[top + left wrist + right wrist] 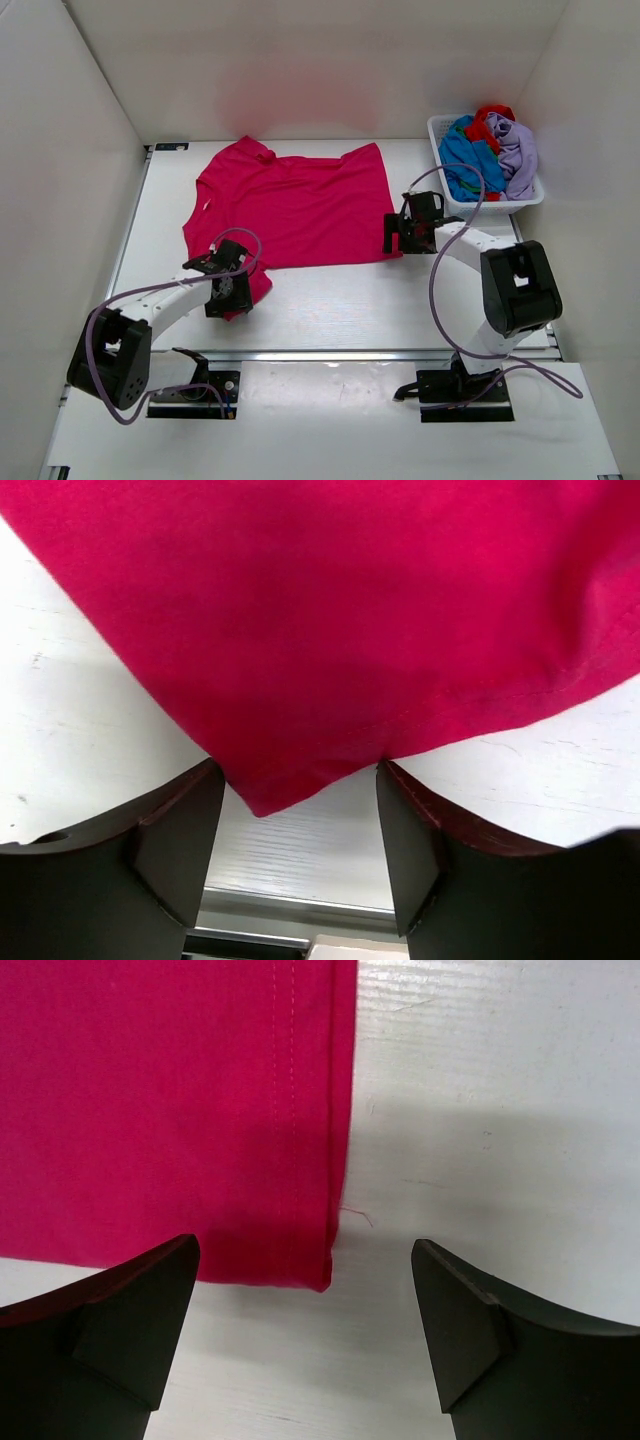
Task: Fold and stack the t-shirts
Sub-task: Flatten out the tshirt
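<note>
A magenta-pink t-shirt point(290, 205) lies spread flat on the white table, collar to the far left, hem to the right. My left gripper point(228, 297) is open over the shirt's near sleeve tip point(270, 795), which lies between the jaws. My right gripper point(395, 240) is open over the shirt's near hem corner point(315, 1275); the corner also lies between the jaws. Blue point(462, 155), red point(490, 118) and pale lavender point(516, 150) shirts are bundled in the basket.
A white slatted basket point(530, 197) stands at the far right of the table. White walls close the left, back and right sides. The table's front edge point(340, 354) runs just behind the arm bases.
</note>
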`<state>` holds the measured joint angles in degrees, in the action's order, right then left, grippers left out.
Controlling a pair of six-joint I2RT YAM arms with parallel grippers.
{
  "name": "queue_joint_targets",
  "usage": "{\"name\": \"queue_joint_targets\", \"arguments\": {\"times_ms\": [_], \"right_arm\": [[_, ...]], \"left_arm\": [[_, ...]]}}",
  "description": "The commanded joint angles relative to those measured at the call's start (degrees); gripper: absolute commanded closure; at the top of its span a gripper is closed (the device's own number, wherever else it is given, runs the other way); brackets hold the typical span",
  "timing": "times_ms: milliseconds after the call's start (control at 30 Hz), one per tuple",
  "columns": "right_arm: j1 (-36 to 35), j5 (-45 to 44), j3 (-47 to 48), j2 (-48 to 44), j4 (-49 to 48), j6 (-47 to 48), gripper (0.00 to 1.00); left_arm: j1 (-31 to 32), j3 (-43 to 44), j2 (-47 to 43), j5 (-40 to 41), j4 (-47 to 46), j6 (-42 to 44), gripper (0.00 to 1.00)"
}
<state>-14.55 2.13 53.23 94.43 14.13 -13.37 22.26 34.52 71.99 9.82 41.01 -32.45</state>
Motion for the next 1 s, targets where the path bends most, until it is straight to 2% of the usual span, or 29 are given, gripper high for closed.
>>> {"name": "queue_joint_targets", "arguments": {"times_ms": [0,67,100,133,167,233,267,300,333,433,467,533,567,667,700,733,767,833,967], "right_arm": [[-0.7,-1.9,3.2,1.3,-1.4,-1.0,0.15],[-0.3,-2.0,3.8,2.4,-0.8,-1.6,0.15],[-0.5,-3.4,3.8,3.1,-0.4,-1.9,0.15],[-0.8,-3.8,3.8,3.6,-0.7,-2.5,0.16],[-0.6,-4.1,4.6,4.5,-1.1,-2.3,0.18],[-0.5,-2.9,5.3,5.4,-0.9,-2.6,0.33],[-0.7,-3.3,6.4,6.0,0.3,-2.7,0.44],[-0.9,-3.6,7.1,6.4,1.4,-2.7,0.5],[-1.7,-4.6,8.3,6.7,3.7,-3.3,0.5],[-4.4,-7.1,8.4,4.6,8.3,-5.1,0.43],[-5.2,-7.3,7.2,3.6,9.2,-6.3,0.35],[-5.8,-6.6,5.8,2.6,8.5,-7.9,0.34],[-6.1,-6.6,5.3,3.0,8.7,-7.6,0.37],[-6.5,-7.7,6.7,5.5,10.6,-8.1,0.56],[-6.2,-7.8,6.7,5.8,11.0,-8.3,0.72],[-6.5,-8.0,6.7,5.8,11.3,-8.5,0.83],[-6.8,-9.2,6.5,5.2,12.0,-8.7,1.0],[-7.8,-10.6,5.6,3.0,12.9,-9.2,1.0],[-9.4,-11.8,3.5,-9.7,19.4,-7.7,1.0]], "left_arm": [[0.1,-0.1,-0.4,0.3,-0.6,-1.1,0.29],[-0.1,-0.2,0.8,0.8,-0.8,-1.2,0.38],[0.2,-0.1,1.0,0.8,-1.1,-1.0,0.46],[0.1,-0.4,1.3,1.2,-1.1,-1.2,0.6],[0.2,-0.2,1.8,0.9,-1.2,-1.0,0.69],[-0.1,-0.4,1.7,0.6,-1.7,-1.0,1.0],[-0.3,-0.5,1.5,0.5,-2.0,-1.4,1.0],[-0.3,-0.4,1.3,0.5,-1.7,-1.2,1.0],[-0.5,-0.5,1.1,0.1,-1.7,-1.1,1.0],[-0.6,-0.6,-0.4,-0.4,-2.0,-1.0,1.0],[-0.6,-0.3,-0.7,-0.9,-2.0,-1.2,1.0],[-0.4,-0.8,-0.9,-0.8,-2.3,-0.7,1.0],[-0.2,-0.9,-1.1,-1.2,-1.6,-0.8,1.0],[-0.7,-0.3,-2.8,-1.6,-1.6,-0.3,1.0],[-1.4,-0.2,-4.0,-1.6,-1.6,-0.2,1.0],[-1.7,-0.2,-4.7,-2.1,-1.2,0.2,1.0],[-2.4,0.2,-5.8,-2.8,-0.6,0.5,1.0],[-4.6,1.7,-8.1,-3.5,2.0,2.2,1.0],[-7.6,9.5,-17.6,-0.9,8.4,3.5,1.0]]}}
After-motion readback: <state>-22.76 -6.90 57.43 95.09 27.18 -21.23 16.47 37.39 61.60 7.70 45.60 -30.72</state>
